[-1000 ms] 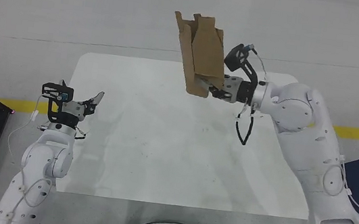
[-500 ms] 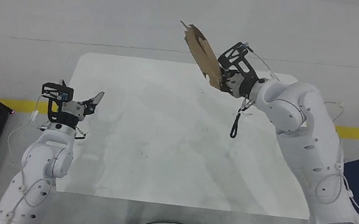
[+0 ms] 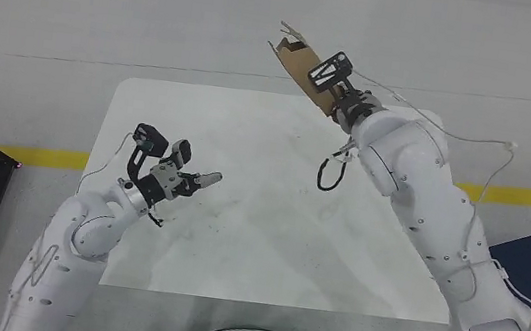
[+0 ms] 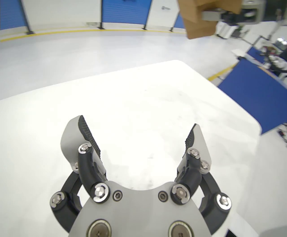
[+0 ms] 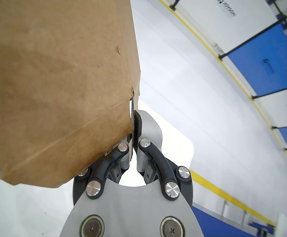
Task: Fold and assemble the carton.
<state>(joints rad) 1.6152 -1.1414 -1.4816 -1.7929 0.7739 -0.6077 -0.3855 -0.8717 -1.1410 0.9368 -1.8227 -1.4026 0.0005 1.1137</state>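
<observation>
Carton [image 3: 304, 68]: brown cardboard, partly folded. I see it nearly edge-on from above, and it runs off the right wrist view, so I cannot make out its flaps.
Carton position: in the air over the far edge of the table [image 3: 265, 246], right of middle.
Right gripper [image 5: 133, 125]: pinched tight on one carton edge.
Left gripper [image 4: 136, 134]: spread wide, holding nothing, above the table's middle left, well apart from the carton.

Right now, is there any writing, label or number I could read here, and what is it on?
On the brown cardboard carton: none on the faces shown.
On the white wall panel: a small dark mark, too small to read.
On the blue wall panel: a faint mark, too blurred to read.
</observation>
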